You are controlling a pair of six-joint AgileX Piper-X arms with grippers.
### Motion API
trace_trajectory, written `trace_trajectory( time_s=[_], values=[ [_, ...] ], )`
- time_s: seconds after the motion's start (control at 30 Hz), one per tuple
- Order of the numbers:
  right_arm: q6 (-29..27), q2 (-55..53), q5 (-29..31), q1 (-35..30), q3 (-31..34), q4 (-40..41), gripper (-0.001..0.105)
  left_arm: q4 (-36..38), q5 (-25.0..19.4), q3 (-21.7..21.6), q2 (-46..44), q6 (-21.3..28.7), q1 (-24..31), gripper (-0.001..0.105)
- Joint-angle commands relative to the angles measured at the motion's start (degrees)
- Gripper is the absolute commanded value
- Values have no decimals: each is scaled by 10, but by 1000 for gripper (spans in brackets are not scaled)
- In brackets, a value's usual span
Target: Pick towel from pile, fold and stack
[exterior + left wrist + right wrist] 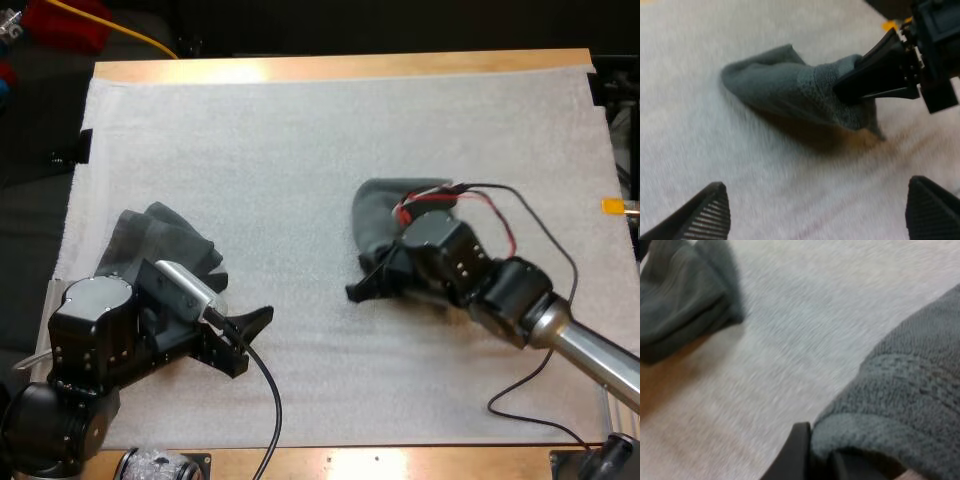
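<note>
A dark grey-green towel (383, 215) hangs bunched above the white mat right of centre. My right gripper (366, 283) is shut on its near edge. In the left wrist view the same towel (780, 82) hangs in the air over the mat, with the right gripper's black fingers (875, 75) pinching one end. The right wrist view has the towel's hem (900, 405) pressed against my own finger (799, 452). A crumpled pile of towels (160, 240) sits at the mat's left side, behind my left gripper (250, 328). That gripper (822, 212) is open, its fingertips wide apart over bare mat.
The white mat (300, 150) covers most of the wooden table (340, 68). Bare mat stretches between the two grippers and towards the far side. The right wrist view has the towel pile (680, 295) across the mat from the held towel.
</note>
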Motion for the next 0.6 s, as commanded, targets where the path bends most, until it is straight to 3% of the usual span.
trace_trajectory(
  time_s=[0.0,0.17,0.27,0.37,0.43,0.53,0.57],
  values=[
    [-6,-5,12,11,-5,1,2,12,3,-5,-1,2,-2,70],
    [11,-5,18,41,-5,1,2,42,3,-5,-1,2,-2,70],
    [11,-5,12,55,-5,1,10,57,3,-5,-1,2,-2,70],
    [11,-5,6,65,-5,1,32,64,3,-5,-1,2,-2,70],
    [11,-5,-22,66,-5,1,53,67,3,-5,-1,2,-2,70],
    [11,-7,-84,66,-5,1,73,74,3,-5,-1,2,-2,70],
    [11,-7,-94,66,-5,1,75,77,3,-5,-1,2,-2,70]
  ],
)
